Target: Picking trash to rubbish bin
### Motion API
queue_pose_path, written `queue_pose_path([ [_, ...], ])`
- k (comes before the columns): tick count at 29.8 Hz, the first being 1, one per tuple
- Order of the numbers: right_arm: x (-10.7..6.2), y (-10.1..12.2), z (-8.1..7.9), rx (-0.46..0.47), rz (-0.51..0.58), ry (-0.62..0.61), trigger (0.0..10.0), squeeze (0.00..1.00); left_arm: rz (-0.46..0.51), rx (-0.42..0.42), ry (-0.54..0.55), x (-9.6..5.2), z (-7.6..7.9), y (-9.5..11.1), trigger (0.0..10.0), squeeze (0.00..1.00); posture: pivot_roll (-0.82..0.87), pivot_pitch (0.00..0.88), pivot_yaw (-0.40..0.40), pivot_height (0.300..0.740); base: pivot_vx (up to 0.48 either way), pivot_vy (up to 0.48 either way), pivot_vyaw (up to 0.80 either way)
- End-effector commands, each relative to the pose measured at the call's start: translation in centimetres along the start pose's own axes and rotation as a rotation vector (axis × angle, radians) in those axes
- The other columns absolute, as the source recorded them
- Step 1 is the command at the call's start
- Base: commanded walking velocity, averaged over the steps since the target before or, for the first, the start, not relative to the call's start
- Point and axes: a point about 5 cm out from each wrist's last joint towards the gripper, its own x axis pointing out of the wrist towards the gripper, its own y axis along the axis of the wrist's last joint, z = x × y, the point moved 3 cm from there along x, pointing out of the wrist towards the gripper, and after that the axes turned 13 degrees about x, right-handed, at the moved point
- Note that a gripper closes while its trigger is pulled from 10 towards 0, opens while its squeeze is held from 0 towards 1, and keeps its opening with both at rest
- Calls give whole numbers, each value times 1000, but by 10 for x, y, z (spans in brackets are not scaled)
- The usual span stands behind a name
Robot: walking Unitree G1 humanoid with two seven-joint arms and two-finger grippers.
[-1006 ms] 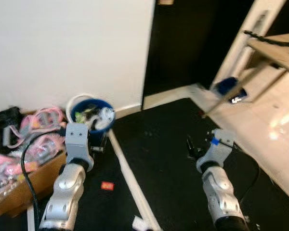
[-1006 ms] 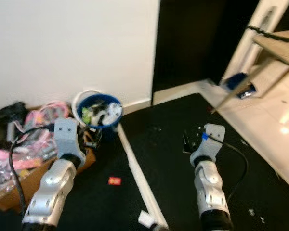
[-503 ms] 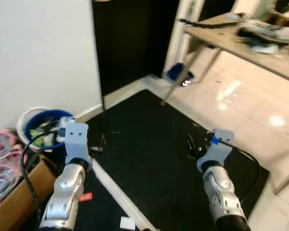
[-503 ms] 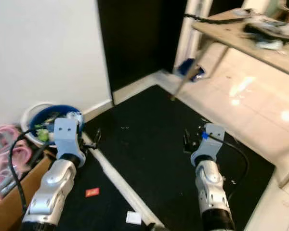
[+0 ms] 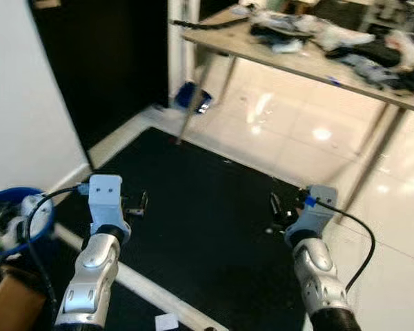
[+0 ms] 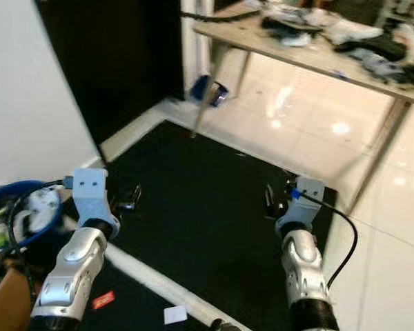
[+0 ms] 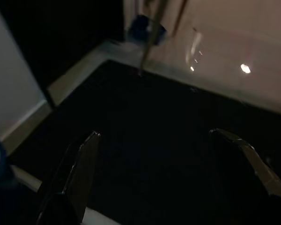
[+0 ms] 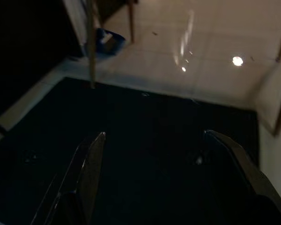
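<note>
Over by the dark doorway the robot has swung round to its right: a second ago the blue bin (image 5: 14, 221) sat up near the middle of its view beside a cardboard box of pink stuff, and now the bin has slid off to the far left edge, with only a corner of the box (image 5: 7, 303) showing. What has come into view instead is the black mat (image 5: 214, 227), the shiny tiled floor (image 5: 317, 145) and a cluttered worktop (image 5: 310, 48) on thin legs. None of the things themselves have moved; only the robot's gaze has turned.

Both arms are carried out in front just as they were. The left hand (image 7: 164, 173) hangs over the mat with its two fingers spread wide and nothing between them, and the right hand (image 8: 164, 173) is the same, fingers apart and empty.

That tells me it has finished with the bin for the moment and is looking for the next piece of rubbish. A red scrap (image 6: 103, 299) and a white scrap (image 6: 174, 314) lie on the floor near its feet, and something blue (image 5: 193, 96) sits by the worktop leg, too blurred to name. The bin, already holding rubbish, is now at the left edge of its view, so whatever it picks up next will need a turn back.
</note>
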Motion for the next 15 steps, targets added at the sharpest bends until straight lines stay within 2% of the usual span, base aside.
queue_pose_path([
  [1,-3,-5,3,4,-20,-12,10000,0,3,38,-18,-1,2,-2,10000,0,33,157,6,740,0,0,-800],
  [8,-3,-5,3,5,-22,-16,10000,0,30,96,-22,-2,4,-1,10000,0,30,166,5,740,0,0,-800],
  [11,-3,-5,3,5,-21,-17,10000,0,30,88,-34,-2,5,-2,10000,0,31,166,5,740,0,0,-800],
  [15,-3,-8,3,19,-46,-13,10000,0,20,44,-70,-3,9,-3,10000,0,18,142,-11,740,0,0,0],
])
